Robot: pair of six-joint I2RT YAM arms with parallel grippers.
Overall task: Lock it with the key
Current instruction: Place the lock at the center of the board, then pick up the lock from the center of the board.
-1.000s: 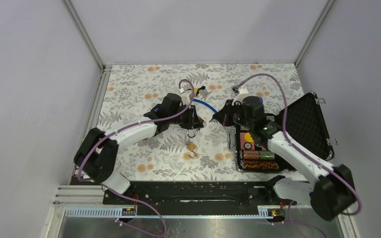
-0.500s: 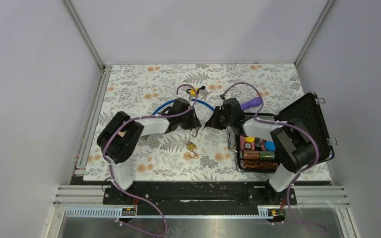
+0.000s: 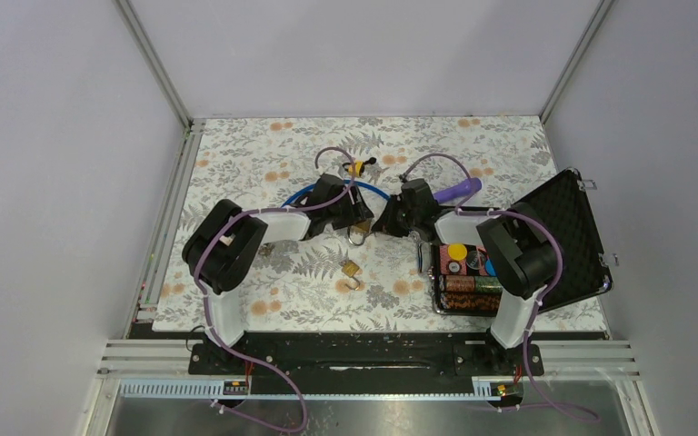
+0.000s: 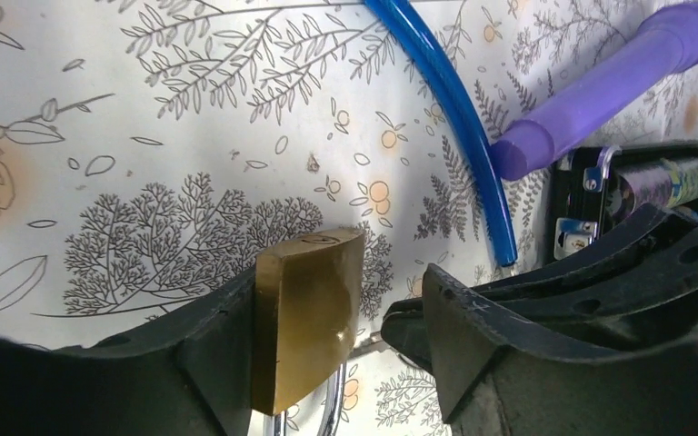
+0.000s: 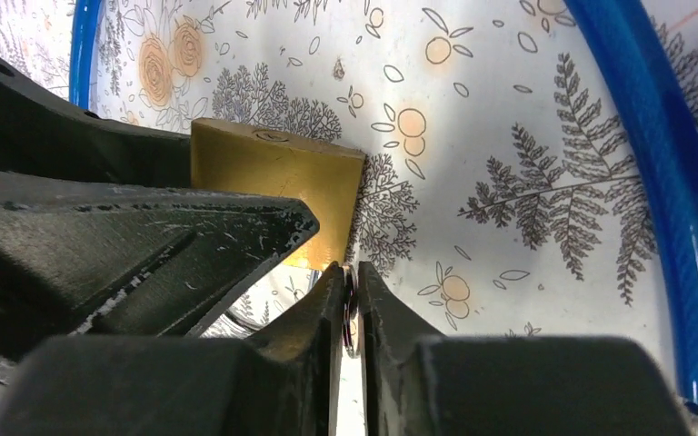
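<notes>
A brass padlock (image 4: pixel 307 318) stands between the fingers of my left gripper (image 4: pixel 338 291), its steel shackle (image 4: pixel 332 413) pointing down toward the camera. It leans on the left finger (image 4: pixel 209 345), and a clear gap separates it from the right finger (image 4: pixel 473 327), so this gripper is open. My right gripper (image 5: pixel 351 272) is shut on the thin key (image 5: pixel 350 313), pointed at the padlock (image 5: pixel 277 177) side. In the top view both grippers meet mid-table, left gripper (image 3: pixel 359 222) and right gripper (image 3: pixel 382 225), with the padlock (image 3: pixel 362 232) between them.
A second small brass padlock (image 3: pixel 350 270) lies nearer the arms' bases. A blue tube (image 3: pixel 302 193) curves behind the left gripper, beside a purple handle (image 3: pixel 459 191). An open black case (image 3: pixel 559 232) with several items sits at the right. A yellow-tipped tool (image 3: pixel 356 167) lies farther back.
Both arms have folded lower and their grippers have drawn close together. My left gripper's jaws have spread away from the padlock. The right fingers stay on the key.
</notes>
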